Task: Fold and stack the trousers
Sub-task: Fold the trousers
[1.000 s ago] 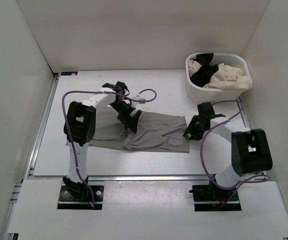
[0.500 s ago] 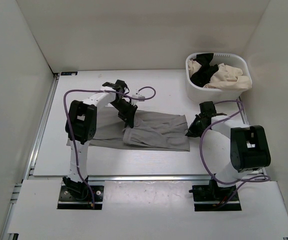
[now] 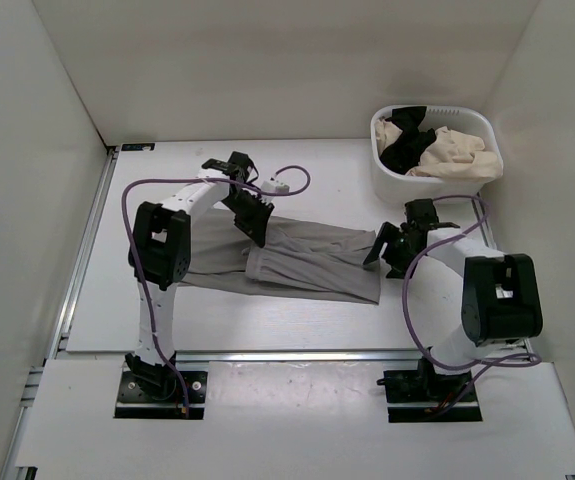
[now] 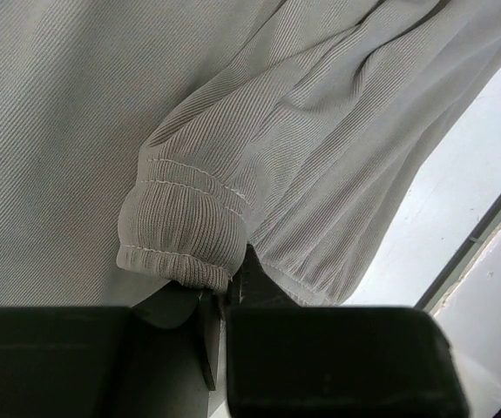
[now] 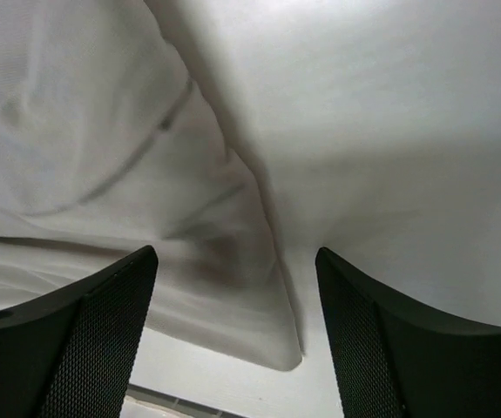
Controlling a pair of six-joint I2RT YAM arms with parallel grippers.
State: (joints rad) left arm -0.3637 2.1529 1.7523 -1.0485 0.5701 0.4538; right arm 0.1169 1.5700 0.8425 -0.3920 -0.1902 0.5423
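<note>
Near edge: both arm bases are seen bolted at the table [image 3: 97, 300] front.

1 pair of grey trousers [image 3: 312, 265] is laid flat mid-table, running left to right and slightly slanted. Long creases are seen along its length. The left end is partly covered by the left arm's elbow.

The left gripper [image 3: 254, 222] is placed on the trousers, well in from the far edge, left of centre. In the left wrist view, the left gripper [image 4: 224, 296] is seen closed together, with a ribbed band [image 4: 185, 239] of the trousers [image 4: 337, 131] pinched at the tips. Stitch lines are seen across the band, and loose folds are bunched just right of it. Bare table is seen at the right of that view.

The right gripper [image 3: 382, 250] is placed at the right end of the trousers, by the far corner. In the right wrist view, the right gripper [image 5: 234, 252] is seen with its 2 fingers [image 5: 102, 331] spread wide apart, and nothing is clamped. The trousers [image 5: 102, 131] are seen below, filling the left side, with an edge and 1 corner falling between the fingers. Bare table is seen to the right of that edge. Contact between the fingers and the cloth cannot be told.

Far right: a white basket [image 3: 397, 185] is set on the table beyond the right gripper, apart from the trousers. A black garment [image 3: 405, 145] and a cream garment [image 3: 457, 152] are piled in it up to the rim.
</note>
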